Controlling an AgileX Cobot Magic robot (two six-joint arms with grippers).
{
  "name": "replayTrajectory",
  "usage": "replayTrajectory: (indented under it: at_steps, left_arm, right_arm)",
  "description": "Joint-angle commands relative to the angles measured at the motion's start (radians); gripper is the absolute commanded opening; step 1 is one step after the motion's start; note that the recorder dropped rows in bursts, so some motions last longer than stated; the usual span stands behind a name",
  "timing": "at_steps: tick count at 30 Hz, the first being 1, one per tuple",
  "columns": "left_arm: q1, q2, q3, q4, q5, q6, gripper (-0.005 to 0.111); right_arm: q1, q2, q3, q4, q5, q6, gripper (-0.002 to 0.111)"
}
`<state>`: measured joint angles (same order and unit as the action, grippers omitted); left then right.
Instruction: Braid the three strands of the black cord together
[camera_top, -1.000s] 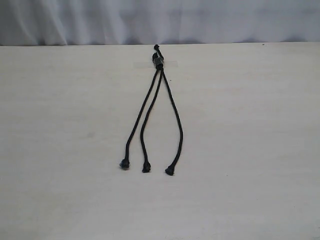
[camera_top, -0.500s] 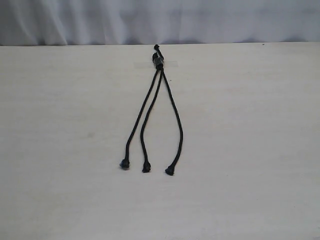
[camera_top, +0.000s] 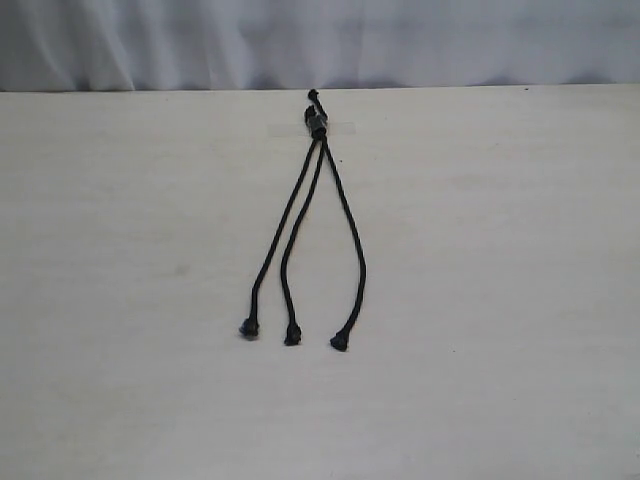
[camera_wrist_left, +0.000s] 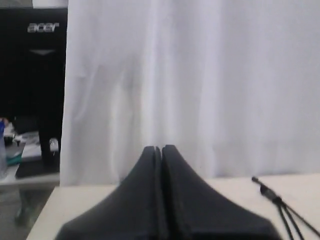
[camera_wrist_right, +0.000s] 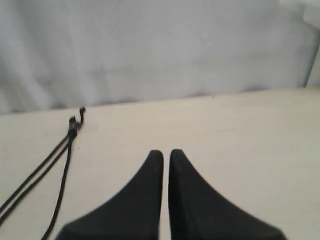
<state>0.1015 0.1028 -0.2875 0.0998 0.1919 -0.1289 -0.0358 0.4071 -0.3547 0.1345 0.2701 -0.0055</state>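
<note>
the black cord (camera_top: 318, 125) is lying flat on the pale table (camera_top: 520, 300). its small clasp (camera_top: 317, 122) is sitting at the far end of the table, near the white curtain (camera_top: 450, 40). the three strands (camera_top: 286, 255) are spreading out from the clasp and running toward the near side. they are lying loose and side by side, and they are not crossing over each other past the clasp. the left strand (camera_top: 275, 240) is going almost straight. the middle strand (camera_top: 302, 205) is bending a little. the right strand (camera_top: 358, 250) is curving outward and then coming back in. each one is ending in a small knobby tip, and the three tips are lying in a row, a little apart.

both grippers are staying out of the exterior view. in the left wrist view, the left gripper (camera_wrist_left: 158, 148) is pointing at the curtain, and its two fingers are pressing together, closed. the cord is lying off to one side of it, well apart. a black screen (camera_wrist_left: 32, 75) is standing beside the curtain.

in the right wrist view, the right gripper (camera_wrist_right: 166, 152) is hanging over the table with its fingers closed, showing only a thin line between them. the cord is lying well apart from it.
</note>
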Motion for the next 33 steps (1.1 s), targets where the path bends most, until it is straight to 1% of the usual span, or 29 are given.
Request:
replayTrajectory:
  at_steps: [1,4,6,8,10,12,16,18,20,22,25,30,33]
  left_arm:
    - [-0.009,0.189,-0.145,0.068,0.291,-0.010,0.000]
    - [-0.009,0.356,-0.221,0.105,0.404,-0.010,0.000]
    - [-0.009,0.471,-0.251,0.087,0.429,-0.010,0.000]
    - [-0.009,0.564,-0.256,0.059,0.430,-0.010,0.000]
    - [-0.009,0.657,-0.256,0.015,0.436,-0.008,0.000]
    - [-0.009,0.736,-0.256,-0.050,0.459,0.003,0.000]
    - [-0.009,0.837,-0.256,-0.181,0.487,0.058,0.000]
    - [-0.009,0.872,-0.256,-0.253,0.485,0.122,0.000]
    - [-0.009,0.900,-0.256,-0.314,0.487,0.176,0.000]
    - [-0.009,0.915,-0.256,-0.343,0.487,0.199,0.000]
    - [-0.009,0.919,-0.256,-0.346,0.491,0.207,0.000]
    - [-0.009,0.919,-0.284,-0.329,0.607,0.207,0.000]
    - [-0.009,0.915,-0.298,-0.297,0.648,0.207,0.000]
  right_arm:
    - [-0.007,0.240,-0.154,-0.002,0.155,-0.009,0.004]
    - [-0.007,0.356,-0.194,0.048,0.134,-0.009,0.004]
    - [-0.007,0.428,-0.194,0.074,0.120,0.005,0.004]
    - [-0.007,0.487,-0.194,0.145,0.122,0.016,0.004]
    - [-0.007,0.548,-0.199,0.222,0.130,0.005,0.004]
    - [-0.007,0.601,-0.216,0.266,0.171,-0.049,0.004]
    - [0.009,0.700,-0.260,0.305,0.278,-0.116,0.004]
    - [0.065,0.744,-0.278,0.305,0.280,-0.117,0.004]
    - [0.158,0.792,-0.304,0.305,0.272,-0.114,0.004]
    - [0.257,0.847,-0.341,0.305,0.258,-0.114,0.004]
    - [0.415,0.956,-0.411,0.291,0.248,-0.090,0.004]
    - [0.611,1.175,-0.569,0.248,0.255,-0.064,0.004]
    - [0.701,1.303,-0.672,0.107,0.268,0.061,0.004]
